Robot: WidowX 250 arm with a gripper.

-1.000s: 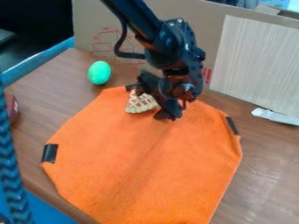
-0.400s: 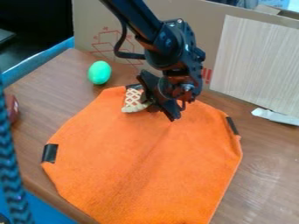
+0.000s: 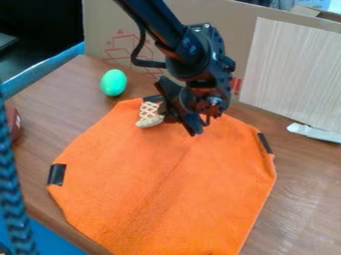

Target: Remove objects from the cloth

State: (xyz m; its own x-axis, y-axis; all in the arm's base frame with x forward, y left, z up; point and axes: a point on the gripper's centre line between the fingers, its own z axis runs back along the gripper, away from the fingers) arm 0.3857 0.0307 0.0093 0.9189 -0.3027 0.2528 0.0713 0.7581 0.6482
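The gripper [image 3: 177, 108] is low over the top edge of the orange cloth [image 3: 166, 184], its two fingers closing. Just left of it, on the cloth near the dark strip at the top corner, lies a small tan lattice-patterned toy [image 3: 149, 115], like a pie slice. The toy's right side is close to the gripper and partly hidden by it; whether they touch, I cannot tell.
A green egg-shaped toy [image 3: 114, 82] rests on the wooden table [image 3: 293, 199] beyond the cloth's upper left. A cardboard panel [image 3: 126, 40] stands behind the arm. A reddish object [image 3: 13, 123] is at the left edge, beside a blue braided band.
The lattice toy has shifted left along the cloth and turned a little. Its gripper neighbour has turned slightly, with its fingers now closing.
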